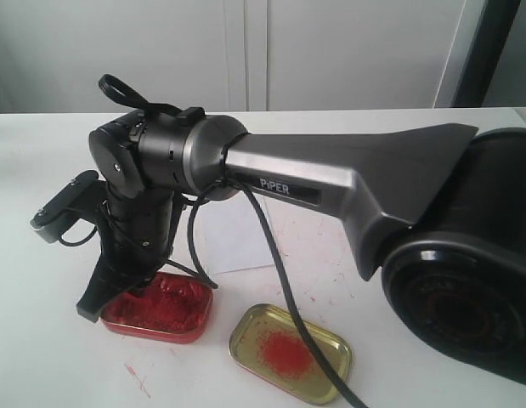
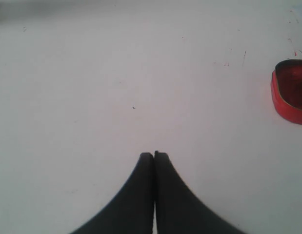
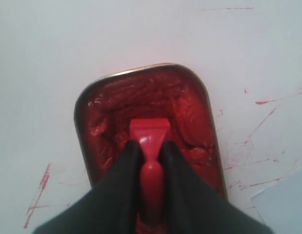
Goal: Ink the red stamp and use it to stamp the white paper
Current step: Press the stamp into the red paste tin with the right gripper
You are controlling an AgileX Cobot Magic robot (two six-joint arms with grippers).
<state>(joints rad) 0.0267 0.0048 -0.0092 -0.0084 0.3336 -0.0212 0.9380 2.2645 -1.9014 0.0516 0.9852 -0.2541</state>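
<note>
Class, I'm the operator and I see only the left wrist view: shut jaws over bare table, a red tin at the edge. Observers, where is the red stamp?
Observer: The right gripper holds the red stamp, its base down on the paste in the red tin.
Operator: Where is the white paper?
Observer: The white paper lies beyond that tin in the exterior view, partly hidden by the right arm.
Operator: Anything else nearby?
Observer: A gold lid with a red smear lies beside the tin.
</note>
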